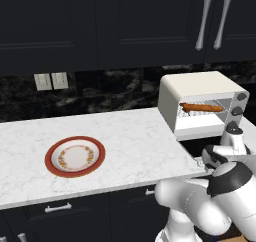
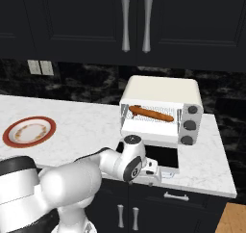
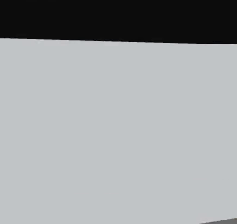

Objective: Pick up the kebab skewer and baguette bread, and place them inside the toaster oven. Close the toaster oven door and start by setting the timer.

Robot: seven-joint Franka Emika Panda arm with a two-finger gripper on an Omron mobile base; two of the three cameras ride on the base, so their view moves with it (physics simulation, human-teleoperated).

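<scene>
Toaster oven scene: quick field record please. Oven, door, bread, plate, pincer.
toaster oven: cream-white, on the marble counter, right of the plate
toaster oven door: folded down open, dark glass facing up
baguette bread: lying on the wire rack inside the oven
plate: red-rimmed, on the counter left of the oven, nothing on it
kebab skewer: cannot make out
pincer: open, holding nothing
arm: white wrist low in front of the open door
</scene>
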